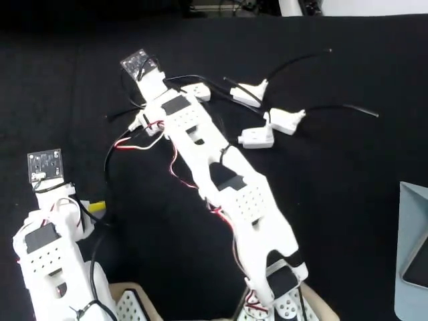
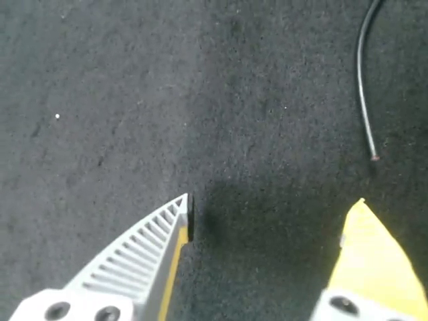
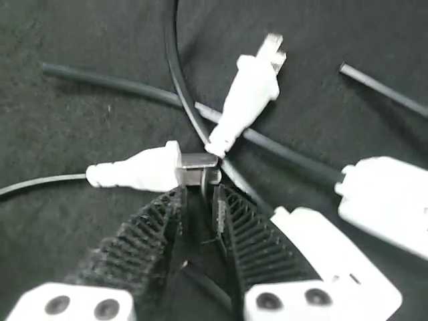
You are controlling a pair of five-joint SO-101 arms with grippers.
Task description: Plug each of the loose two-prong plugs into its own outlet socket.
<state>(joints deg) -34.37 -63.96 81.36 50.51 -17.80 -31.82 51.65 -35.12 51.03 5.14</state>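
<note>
Zero plugged so far: near plug (image 3: 137, 168) and far plug (image 3: 251, 93) lie loose beside the sockets (image 3: 394, 194), your right gripper (image 3: 198, 194) sits at the near plug's prongs (can't tell if clamped), left gripper (image 2: 273, 204) spread wide, holding nothing.

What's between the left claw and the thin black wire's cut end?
Only bare black cloth separates left claw from thin black wire, per left wrist view.

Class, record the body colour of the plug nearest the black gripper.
The plug is white; right wrist view shows best.
</note>
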